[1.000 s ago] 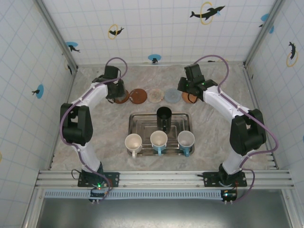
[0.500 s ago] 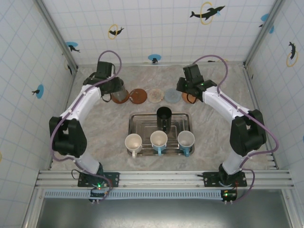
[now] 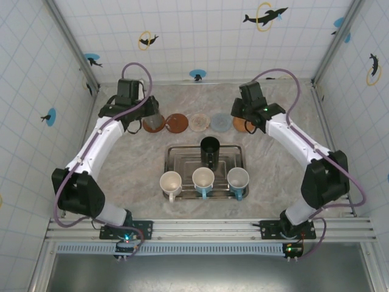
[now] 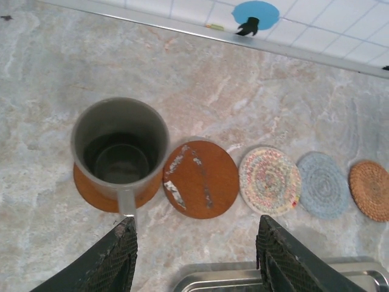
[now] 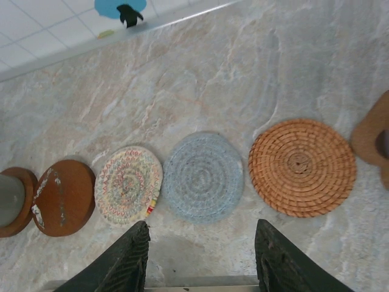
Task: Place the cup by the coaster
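Six coasters (image 3: 199, 122) lie in a row on the far part of the marble tabletop (image 3: 127, 164). On the leftmost, an orange-brown coaster (image 4: 91, 191), the grey mug (image 4: 120, 146) stands upright, with its handle turned to the near side. To its right lie a scuffed wooden coaster (image 4: 200, 179), a multicoloured woven coaster (image 4: 270, 180), a blue-grey coaster (image 4: 323, 185), a rattan coaster (image 5: 302, 166) and a brown lobed one. The left gripper (image 4: 197, 258) hangs just near of the mug, jaws wide and empty. The right gripper (image 5: 203, 258) is also spread and holds nothing. Nearer, a metal tray (image 3: 173, 149) holds a black cup (image 3: 209, 149).
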Robot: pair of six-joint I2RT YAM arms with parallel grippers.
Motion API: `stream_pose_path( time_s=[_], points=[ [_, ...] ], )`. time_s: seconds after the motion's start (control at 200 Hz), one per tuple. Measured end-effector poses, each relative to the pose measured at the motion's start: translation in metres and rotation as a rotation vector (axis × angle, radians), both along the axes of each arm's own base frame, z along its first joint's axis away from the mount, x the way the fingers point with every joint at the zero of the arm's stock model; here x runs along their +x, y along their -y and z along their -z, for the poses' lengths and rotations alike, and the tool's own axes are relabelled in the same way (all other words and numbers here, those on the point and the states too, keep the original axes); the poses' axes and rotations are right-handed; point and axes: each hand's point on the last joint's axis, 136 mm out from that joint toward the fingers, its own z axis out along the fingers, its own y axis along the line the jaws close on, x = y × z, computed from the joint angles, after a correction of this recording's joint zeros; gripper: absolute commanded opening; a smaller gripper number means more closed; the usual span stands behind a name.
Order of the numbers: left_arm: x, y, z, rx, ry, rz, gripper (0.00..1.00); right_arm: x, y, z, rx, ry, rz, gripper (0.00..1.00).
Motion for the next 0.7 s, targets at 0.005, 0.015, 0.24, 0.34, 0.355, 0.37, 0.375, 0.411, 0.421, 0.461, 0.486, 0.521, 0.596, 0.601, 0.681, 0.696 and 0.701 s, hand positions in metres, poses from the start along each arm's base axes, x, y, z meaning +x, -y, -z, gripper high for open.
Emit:
stream_pose_path(
  time_s=[0.005,0.015,0.24,0.34,0.355,0.37,0.375,0.411,0.421,0.461,0.486,0.521,0.596,0.601,0.681,0.696,0.701],
  points=[
    [0.0,0.0,0.0,0.0,0.001,0.0,0.54,-0.001,0.001,-0.001,-0.001,0.001,0.0,0.52],
    [-0.001,0.001,-0.001,-0.002,0.003,0.004,0.54,-0.001,0.001,-0.002,0.002,0.004,0.0,0.53],
    [-0.016,0.009,-0.03,-0.044,0.093,0.041,0.55,-0.011,0.001,-0.021,0.027,0.035,-0.016,0.53],
    [-0.023,0.008,-0.038,-0.058,0.129,0.046,0.56,-0.02,-0.009,-0.015,0.02,0.012,-0.046,0.53],
    [-0.024,0.008,-0.039,-0.059,0.133,0.046,0.56,-0.021,-0.011,-0.014,0.019,0.009,-0.052,0.53],
    [-0.026,0.008,-0.039,-0.062,0.135,0.05,0.56,-0.024,-0.013,-0.013,0.015,0.004,-0.06,0.53],
    [-0.026,0.008,-0.039,-0.062,0.136,0.05,0.56,-0.025,-0.014,-0.013,0.014,0.002,-0.063,0.53],
    [-0.028,0.009,-0.04,-0.067,0.142,0.054,0.56,-0.03,-0.02,-0.01,0.007,-0.009,-0.081,0.53],
    [-0.029,0.01,-0.041,-0.07,0.143,0.056,0.56,-0.031,-0.022,-0.01,0.006,-0.012,-0.087,0.53],
    [-0.03,0.012,-0.043,-0.078,0.152,0.064,0.56,-0.038,-0.029,-0.007,-0.006,-0.025,-0.11,0.53],
    [-0.03,0.013,-0.045,-0.082,0.157,0.07,0.56,-0.043,-0.033,-0.005,-0.015,-0.034,-0.125,0.53],
    [-0.031,0.015,-0.046,-0.088,0.167,0.077,0.56,-0.05,-0.038,-0.003,-0.028,-0.047,-0.144,0.53],
    [-0.033,0.019,-0.043,-0.096,0.169,0.089,0.56,-0.067,-0.048,0.001,-0.059,-0.07,-0.187,0.55],
    [-0.033,0.019,-0.043,-0.096,0.169,0.09,0.56,-0.068,-0.049,0.001,-0.06,-0.071,-0.189,0.55],
    [-0.035,0.024,-0.038,-0.106,0.16,0.103,0.56,-0.087,-0.055,0.002,-0.081,-0.078,-0.226,0.56],
    [-0.035,0.025,-0.037,-0.107,0.158,0.106,0.56,-0.092,-0.056,0.002,-0.085,-0.079,-0.234,0.56],
    [-0.036,0.025,-0.036,-0.108,0.158,0.107,0.56,-0.093,-0.056,0.003,-0.086,-0.08,-0.234,0.56]
  ],
)
